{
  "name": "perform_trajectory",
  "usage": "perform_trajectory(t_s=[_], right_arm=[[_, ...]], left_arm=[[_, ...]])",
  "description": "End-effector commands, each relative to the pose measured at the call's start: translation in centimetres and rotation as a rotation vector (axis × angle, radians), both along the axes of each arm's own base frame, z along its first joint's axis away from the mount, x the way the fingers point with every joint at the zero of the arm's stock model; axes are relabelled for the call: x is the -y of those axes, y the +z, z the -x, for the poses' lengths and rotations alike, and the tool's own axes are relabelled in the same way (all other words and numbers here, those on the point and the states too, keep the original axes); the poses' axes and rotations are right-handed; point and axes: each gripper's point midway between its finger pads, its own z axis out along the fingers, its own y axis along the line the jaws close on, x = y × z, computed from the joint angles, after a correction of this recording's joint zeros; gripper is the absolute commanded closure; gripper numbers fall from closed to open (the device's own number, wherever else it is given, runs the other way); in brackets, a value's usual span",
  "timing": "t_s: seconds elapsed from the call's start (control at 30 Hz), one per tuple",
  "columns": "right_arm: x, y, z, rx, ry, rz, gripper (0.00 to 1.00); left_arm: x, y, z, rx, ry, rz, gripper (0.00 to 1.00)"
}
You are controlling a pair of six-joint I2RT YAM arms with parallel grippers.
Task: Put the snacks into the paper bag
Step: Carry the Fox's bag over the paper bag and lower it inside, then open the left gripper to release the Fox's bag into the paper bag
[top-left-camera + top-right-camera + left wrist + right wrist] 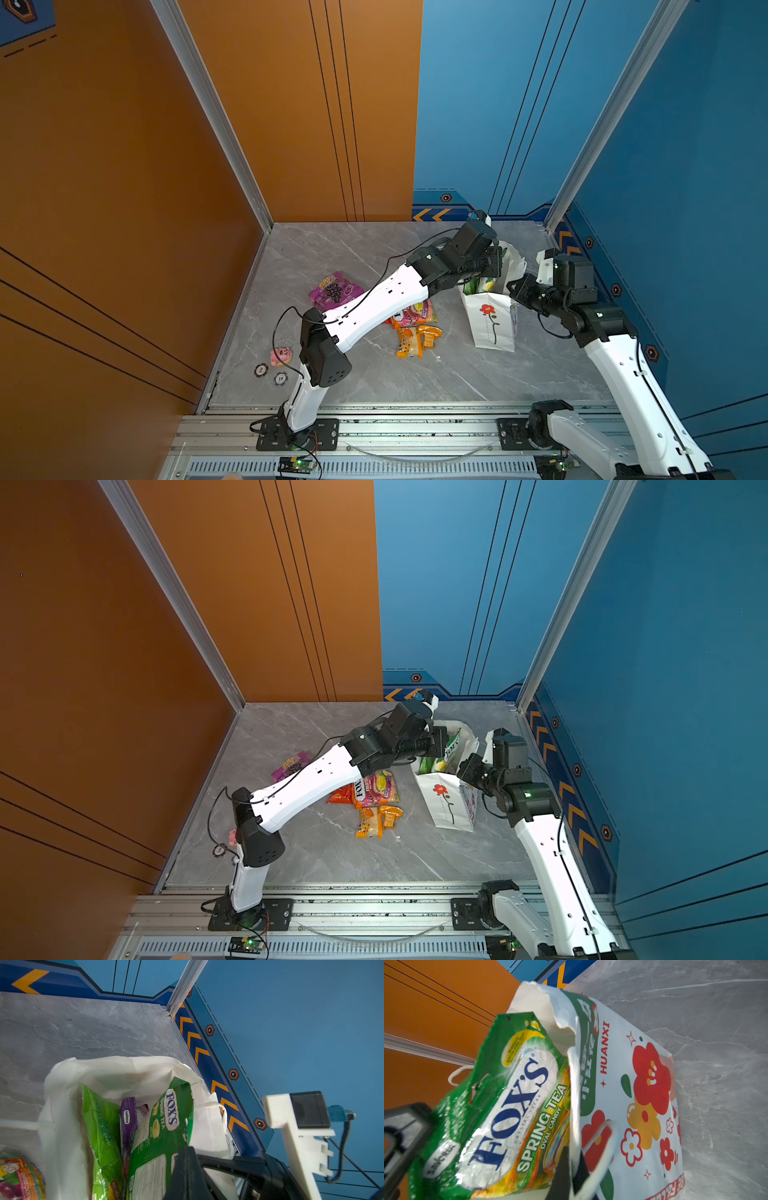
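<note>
White paper bag (pixel 492 328) stands upright on the grey marble table (pixel 415 382), and the right gripper (pixel 572 1167) is closed on its rim by a cord handle. The left gripper (pixel 441 744) is clamped on the green FOX'S Spring Tea packet (pixel 164 1126), which stands in the bag's mouth with its top above the rim. Beside it inside are a second green packet (pixel 101 1126) and a purple SAVORIA packet (pixel 127 1120). On the table left of the bag lie the orange-pink FOX'S packet (pixel 374 789), small orange-yellow packets (pixel 376 818) and a purple grape packet (pixel 334 291).
</note>
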Motion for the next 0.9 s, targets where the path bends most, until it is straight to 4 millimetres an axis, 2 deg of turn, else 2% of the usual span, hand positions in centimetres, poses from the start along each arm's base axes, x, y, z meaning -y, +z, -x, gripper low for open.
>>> perform_trajectory(t_s=[0.0,0.23,0.4,0.47,0.53,0.73,0.87], right_arm=[[0.1,1.6,-0.3,0.071,-0.007,-0.018,0.95],[0.2,1.3,-0.2,0.066,-0.010,-0.019,0.95],[0.3,1.3,-0.2,0.066,-0.013,-0.018,0.95],[0.3,1.2,-0.3,0.065,-0.012,-0.021,0.95],[0.3,1.2,-0.3,0.067,-0.012,-0.022,0.95],[0.2,1.2,-0.4,0.063,-0.010,-0.024,0.95],[0.1,1.3,-0.4,0.067,-0.011,-0.034,0.95]], left_arm=[[0.4,-0.7,-0.9,-0.030,0.020,0.007,1.00],[1.6,-2.5,-0.8,-0.084,0.001,-0.004,1.00],[0.3,-2.5,-1.3,-0.068,0.034,-0.039,0.98],[-0.3,-2.1,-1.4,-0.050,0.049,-0.055,0.84],[-0.9,-1.6,-1.4,-0.021,0.057,-0.070,0.74],[-3.0,0.5,-1.4,0.074,0.067,-0.136,0.61],[-5.1,3.1,-1.1,0.163,0.064,-0.171,0.50]])
